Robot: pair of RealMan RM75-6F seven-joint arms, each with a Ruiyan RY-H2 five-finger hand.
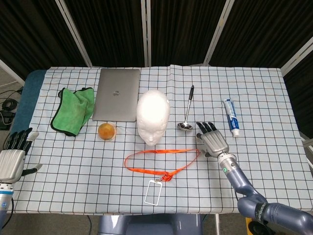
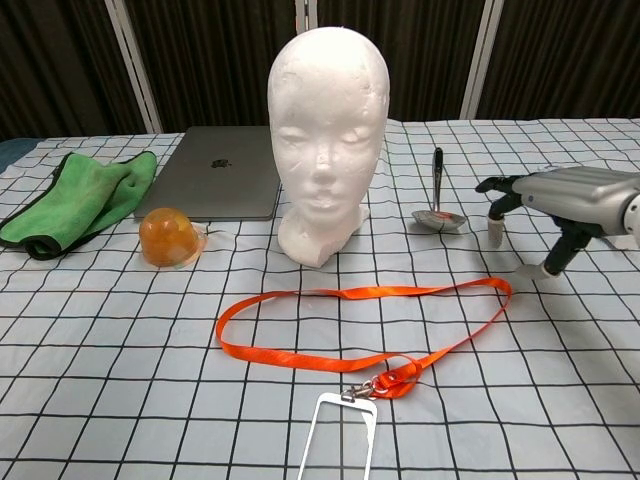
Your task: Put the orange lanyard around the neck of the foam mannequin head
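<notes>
Head view: right hand (image 1: pixel 213 141) is hovering beside the orange lanyard (image 1: pixel 161 162), fingers (image 1: pixel 204 127) spread, holding nothing. Left hand (image 1: pixel 13 157) is idling, fingers spread.

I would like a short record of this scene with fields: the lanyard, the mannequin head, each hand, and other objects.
lanyard: orange lanyard flat on the tablecloth, in front of the head, not around the neck
head: foam mannequin head upright
right hand: right hand open, beside the lanyard's right end
left hand: left hand open at the table edge
other: laptop, green cloth, ladle, toothpaste tube
</notes>
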